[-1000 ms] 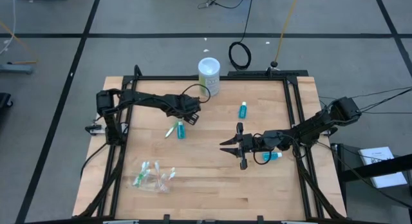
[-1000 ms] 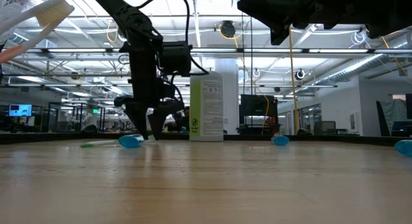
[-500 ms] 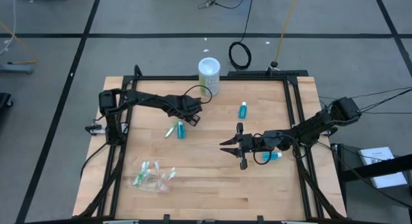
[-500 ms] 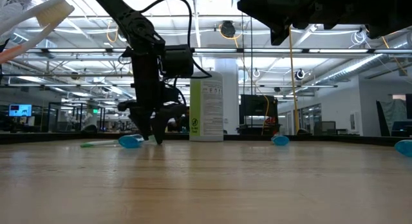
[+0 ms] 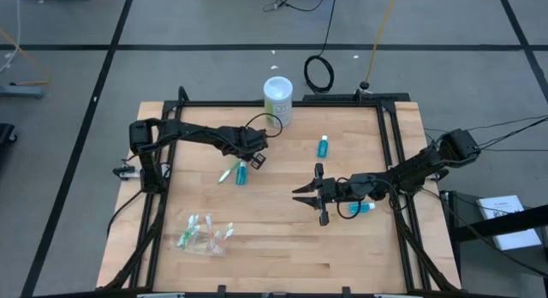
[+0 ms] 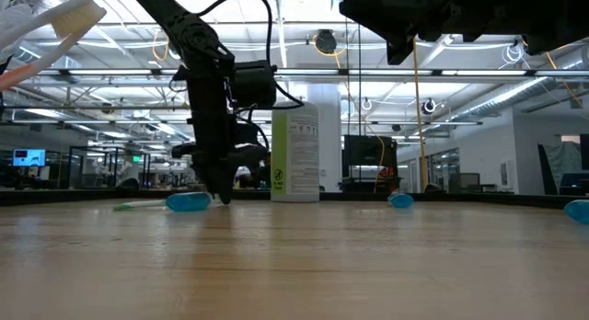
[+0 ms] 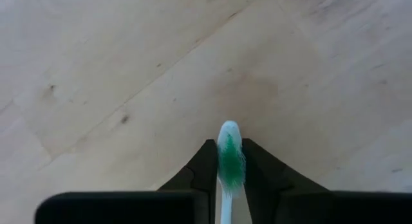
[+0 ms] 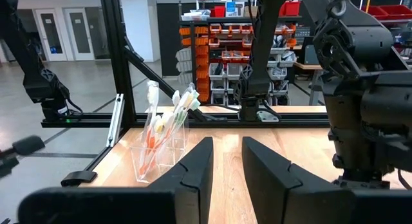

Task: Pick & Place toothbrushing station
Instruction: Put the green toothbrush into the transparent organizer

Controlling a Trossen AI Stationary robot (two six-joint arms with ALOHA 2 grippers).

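The wooden desk [image 5: 282,238] fills the overhead view, framed by black rails, with a tiled floor around it; the low view looks across it into a big hall of ceiling trusses and glass partitions. At its far edge stands a tall white-and-green canister [image 5: 278,100].

The left gripper [image 5: 247,157] reaches toward the desk's middle, its tips down at the surface. Its fingers [image 7: 205,169] are pressed in on the green-bristled head of a toothbrush [image 7: 229,161] — the wrist view shows the bristles sandwiched between both dark tips. Just beside it lies a teal tube [image 5: 241,172].

The right gripper [image 5: 310,193] hangs above the desk right of centre, its 2 fingers [image 8: 195,169] nearly together with a narrow gap, pinching nothing. Behind it, under the arm, lies a 2nd teal tube [image 5: 361,208]; a 3rd [image 5: 323,146] lies nearer the canister.

Near the front left corner sits the clear cup [image 5: 204,235] — toothbrushes with white, green and orange parts stand in it, seen upright in the right wrist view.
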